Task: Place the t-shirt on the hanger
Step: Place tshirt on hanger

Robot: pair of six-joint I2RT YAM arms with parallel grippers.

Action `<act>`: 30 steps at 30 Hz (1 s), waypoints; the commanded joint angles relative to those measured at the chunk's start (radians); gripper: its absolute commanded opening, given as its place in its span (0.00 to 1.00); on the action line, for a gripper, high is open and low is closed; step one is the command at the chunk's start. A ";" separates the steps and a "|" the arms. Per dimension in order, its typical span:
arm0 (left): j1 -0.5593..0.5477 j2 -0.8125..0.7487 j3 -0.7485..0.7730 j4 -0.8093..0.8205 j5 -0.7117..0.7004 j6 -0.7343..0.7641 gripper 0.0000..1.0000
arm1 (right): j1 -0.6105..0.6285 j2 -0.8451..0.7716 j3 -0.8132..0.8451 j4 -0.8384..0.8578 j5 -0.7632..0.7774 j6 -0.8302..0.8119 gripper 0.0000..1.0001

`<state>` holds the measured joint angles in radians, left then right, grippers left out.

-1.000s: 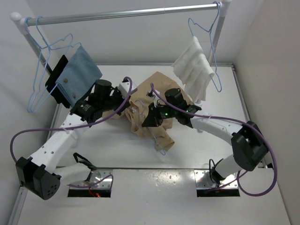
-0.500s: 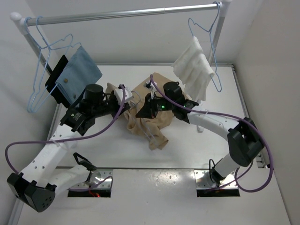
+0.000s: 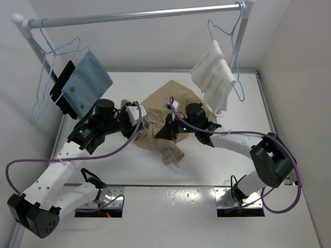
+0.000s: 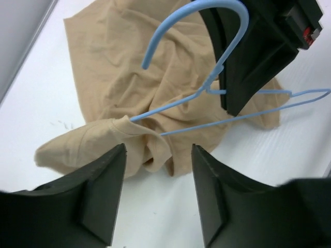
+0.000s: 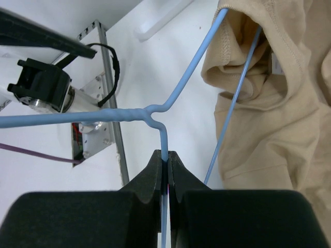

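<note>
T-shirt (image 4: 114, 67) lies crumpled, hanger (image 5: 124, 114) wire threaded into it.

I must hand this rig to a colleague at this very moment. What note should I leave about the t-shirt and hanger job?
Left tool: open, holding nothing, poised over a folded edge of the t-shirt.
Right tool: shut on the hanger, gripping the wire next to the twisted neck.
T-shirt: lies crumpled on the table.
Done: one end of the hanger is inside the cloth.
Left: the other end and the hook are bare. The shirt probably needs pulling over that end and then straightening on both shoulders.
</note>
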<state>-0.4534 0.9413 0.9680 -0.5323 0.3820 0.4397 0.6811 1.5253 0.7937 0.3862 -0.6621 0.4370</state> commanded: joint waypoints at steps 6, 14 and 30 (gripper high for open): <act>-0.011 -0.149 0.011 0.109 -0.145 -0.056 0.67 | -0.005 -0.010 -0.073 0.356 0.012 0.017 0.00; -0.011 -0.185 -0.075 0.190 -0.419 0.060 0.78 | -0.005 -0.001 -0.073 0.359 -0.007 0.003 0.00; 0.128 0.175 -0.019 0.250 0.015 0.505 0.89 | 0.005 -0.108 -0.073 0.187 0.002 -0.136 0.00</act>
<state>-0.3725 1.0882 0.8875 -0.2893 0.2489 0.8623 0.6830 1.4494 0.6956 0.5213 -0.6510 0.3557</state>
